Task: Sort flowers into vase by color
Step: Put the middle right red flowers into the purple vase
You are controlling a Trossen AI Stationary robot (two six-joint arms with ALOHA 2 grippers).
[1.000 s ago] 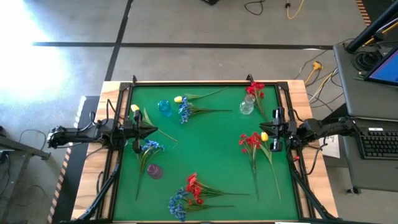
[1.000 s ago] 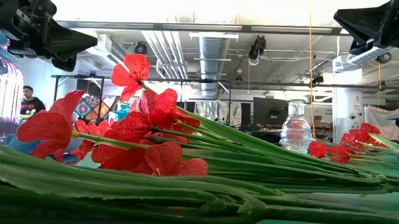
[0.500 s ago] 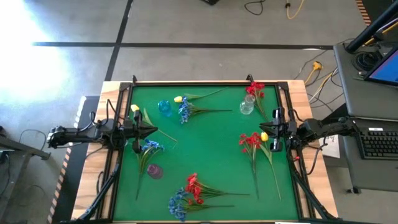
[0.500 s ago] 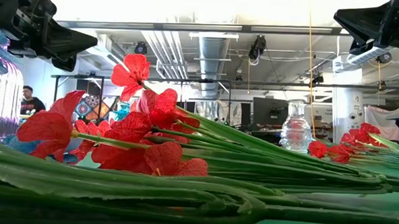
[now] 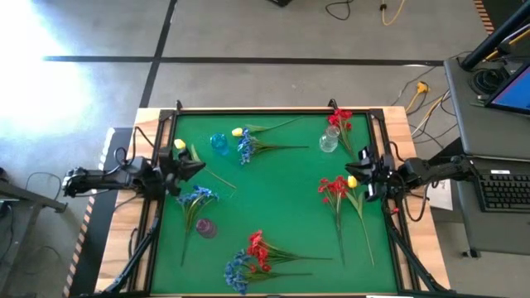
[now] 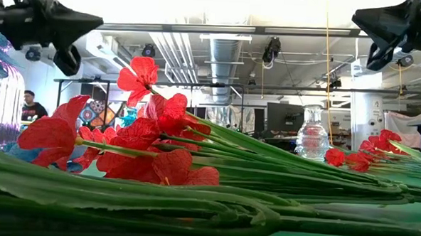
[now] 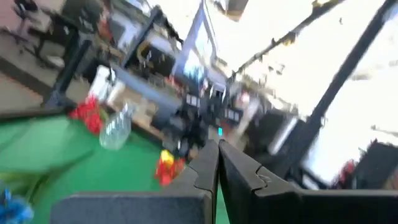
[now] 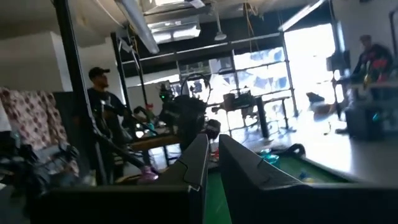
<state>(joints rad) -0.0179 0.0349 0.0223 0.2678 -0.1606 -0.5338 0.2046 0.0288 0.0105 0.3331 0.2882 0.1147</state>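
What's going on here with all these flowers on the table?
Two robot arms are set up to sort flowers by color into vases, but nothing is being held. The left gripper and right gripper are both shut and empty at opposite sides of the green table. Red flowers, blue flowers and yellow flowers lie loose on it. A clear vase at the far right is empty.

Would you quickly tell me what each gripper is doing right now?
Left gripper: closed, holding nothing.
Right gripper: closed, holding nothing.
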